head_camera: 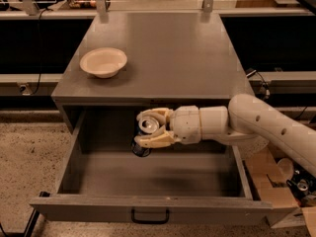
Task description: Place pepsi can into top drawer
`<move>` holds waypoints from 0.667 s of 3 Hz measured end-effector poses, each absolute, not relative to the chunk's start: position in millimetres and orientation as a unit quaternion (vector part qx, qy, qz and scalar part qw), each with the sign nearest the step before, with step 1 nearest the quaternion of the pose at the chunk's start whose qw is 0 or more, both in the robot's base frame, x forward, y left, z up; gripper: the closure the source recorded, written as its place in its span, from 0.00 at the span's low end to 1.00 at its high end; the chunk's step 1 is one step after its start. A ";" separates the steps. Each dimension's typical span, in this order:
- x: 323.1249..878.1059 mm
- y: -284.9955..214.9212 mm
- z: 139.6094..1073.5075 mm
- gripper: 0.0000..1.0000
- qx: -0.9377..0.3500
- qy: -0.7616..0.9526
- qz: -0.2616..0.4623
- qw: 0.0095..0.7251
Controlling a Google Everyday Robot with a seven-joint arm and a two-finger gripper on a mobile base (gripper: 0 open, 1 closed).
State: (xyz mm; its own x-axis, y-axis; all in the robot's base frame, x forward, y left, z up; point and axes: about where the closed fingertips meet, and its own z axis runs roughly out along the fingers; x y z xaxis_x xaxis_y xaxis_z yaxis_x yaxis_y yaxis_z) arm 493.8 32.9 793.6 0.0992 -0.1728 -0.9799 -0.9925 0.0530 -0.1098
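Note:
The pepsi can (143, 135), dark blue with a silver top, is held upright inside the open top drawer (148, 209). My gripper (149, 128), cream coloured, reaches in from the right and is shut on the can near its top rim. The can hangs over the back middle of the drawer's floor; I cannot tell whether its base touches the floor. The drawer is pulled fully out, its front panel with the small black handle (150, 216) at the bottom of the view.
A cream bowl (103, 62) sits on the grey cabinet top (177, 48) at the left. My arm (266, 127) crosses the drawer's right side wall. Cardboard boxes (281, 186) stand on the floor at the right. Shelving runs behind the cabinet.

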 end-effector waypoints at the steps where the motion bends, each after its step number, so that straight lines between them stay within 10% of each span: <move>1: 492.5 35.8 764.1 1.00 -0.527 0.570 0.401 0.486; 2: 490.2 38.0 739.1 1.00 -0.522 0.600 0.383 0.471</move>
State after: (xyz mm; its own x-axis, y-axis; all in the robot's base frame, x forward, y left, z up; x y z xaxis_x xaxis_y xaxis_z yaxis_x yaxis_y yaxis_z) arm 490.2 38.0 739.1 -0.0123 -0.2657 -0.9640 -0.9862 0.1623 -0.0322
